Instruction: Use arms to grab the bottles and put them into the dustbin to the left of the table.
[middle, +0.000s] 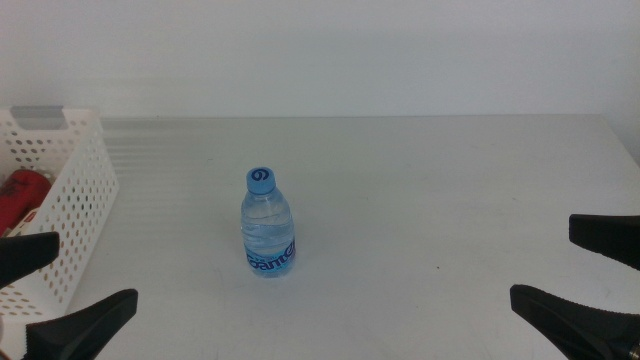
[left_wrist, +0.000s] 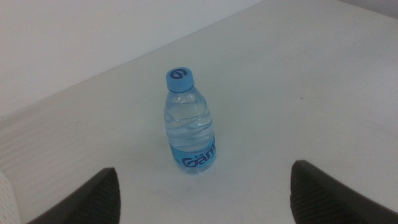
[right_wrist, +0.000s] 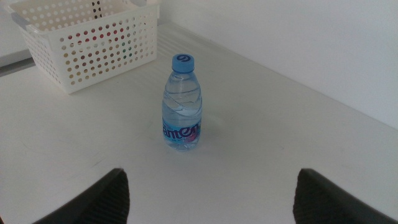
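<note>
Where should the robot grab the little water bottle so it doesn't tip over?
Probably around the straight middle of the water bottle, just above its blue label, coming in level from the side. It stands upright and alone on the table, its body round and slim. The open left gripper sits nearer the dustbin; the right gripper is open too.

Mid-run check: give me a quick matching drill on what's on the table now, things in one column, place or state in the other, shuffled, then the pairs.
Things:
1. water bottle
2. dustbin
3. left claw
4. right claw

Place or state:
A. open, low at the right edge of the middle view
B. upright on the table, cap on, touched by neither claw
C. at the table's left edge, something red inside
D. open, low at the left edge of the middle view, in front of the dustbin

Pairs: 1-B, 2-C, 3-D, 4-A
</note>
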